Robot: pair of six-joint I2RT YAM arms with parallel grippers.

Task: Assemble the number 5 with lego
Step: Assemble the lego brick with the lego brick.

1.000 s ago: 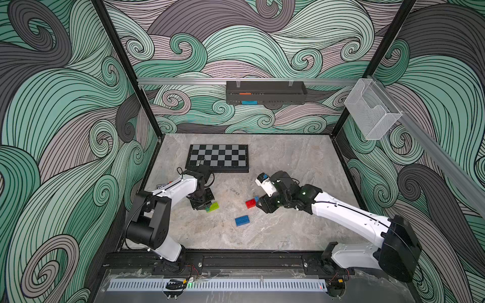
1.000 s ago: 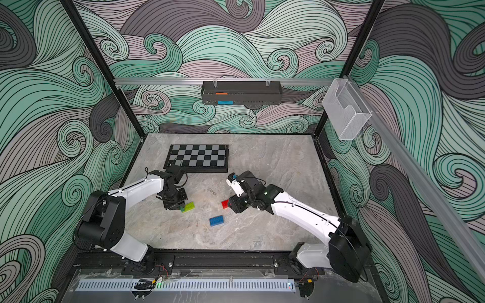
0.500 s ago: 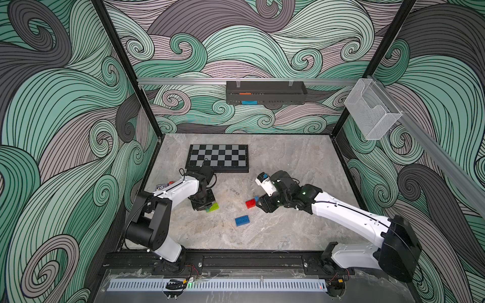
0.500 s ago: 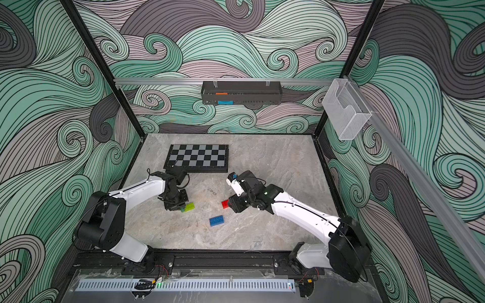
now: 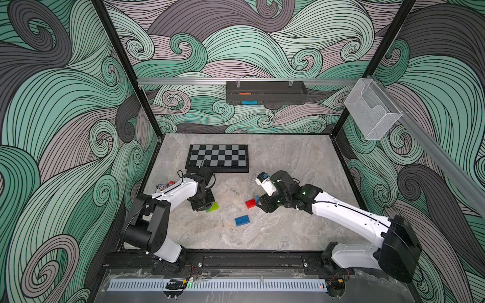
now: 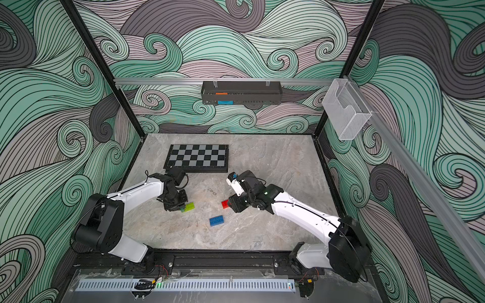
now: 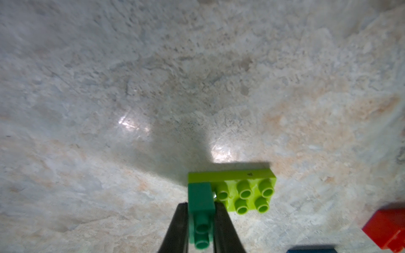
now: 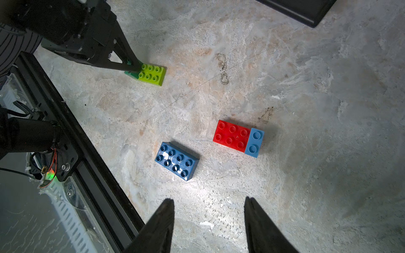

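Observation:
My left gripper (image 7: 200,207) is shut on a tiny dark-green brick (image 7: 201,200), low at the table. That brick touches one end of the long lime-green brick (image 7: 243,189), which lies on the table (image 5: 213,206). I cannot tell whether the two are pressed together. A red brick (image 8: 231,135) lies flat with a tiny light-blue brick (image 8: 254,142) against its end. The dark-blue brick (image 8: 176,161) lies alone nearby (image 5: 242,220). My right gripper (image 8: 209,202) hovers open and empty just short of these, right of the red brick (image 5: 250,203) in both top views.
A black-and-grey checkered board (image 5: 217,157) lies at the back of the table. A black wall tray (image 5: 265,93) holds flat orange and cyan pieces. A clear bin (image 5: 372,112) hangs at the right. Small items (image 5: 164,186) lie by the left wall. The black front rail (image 8: 76,140) borders the table.
The left arm has shifted slightly at the lime-green brick. The other bricks and the right arm have not moved.

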